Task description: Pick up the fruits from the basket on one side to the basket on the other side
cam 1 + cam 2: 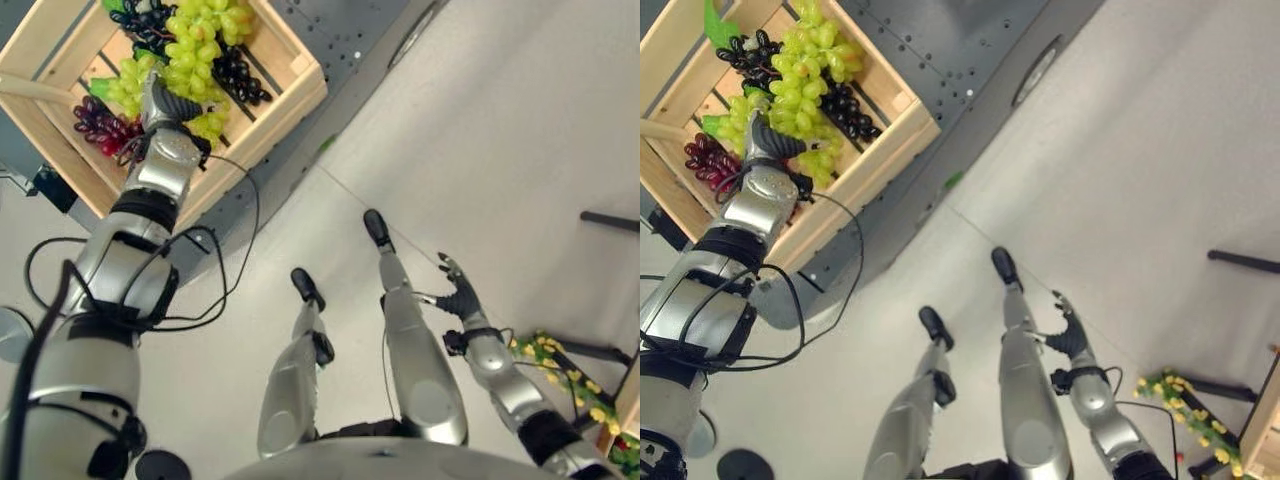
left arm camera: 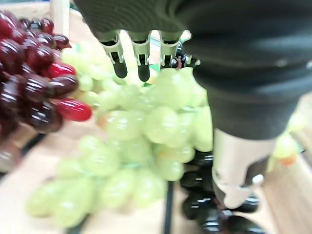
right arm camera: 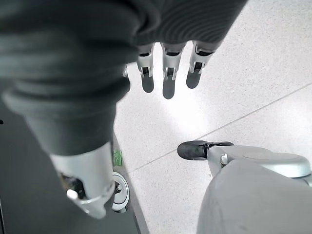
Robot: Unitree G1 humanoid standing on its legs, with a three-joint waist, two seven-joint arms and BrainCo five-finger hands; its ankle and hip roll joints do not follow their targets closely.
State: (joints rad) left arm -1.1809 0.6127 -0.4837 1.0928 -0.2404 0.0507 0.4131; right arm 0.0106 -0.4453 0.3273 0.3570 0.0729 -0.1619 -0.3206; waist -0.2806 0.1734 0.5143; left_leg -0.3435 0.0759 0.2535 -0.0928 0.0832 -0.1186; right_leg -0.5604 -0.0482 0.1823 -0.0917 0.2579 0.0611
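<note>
Left hand (image 2: 141, 53) over green grapes (image 2: 146, 126) in the crate (image 1: 290, 95), fingers relaxed, nothing gripped. Right hand (image 1: 462, 295) slack above floor. Red grapes (image 1: 100, 125) and black grapes (image 1: 238, 75) also unmoved; transfer looks barely begun.

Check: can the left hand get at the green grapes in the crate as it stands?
Probably yes. The left hand is already over the crate, open, fingers just above the green grapes. Nothing lies between them; the red grapes sit beside, the black ones partly under.
</note>
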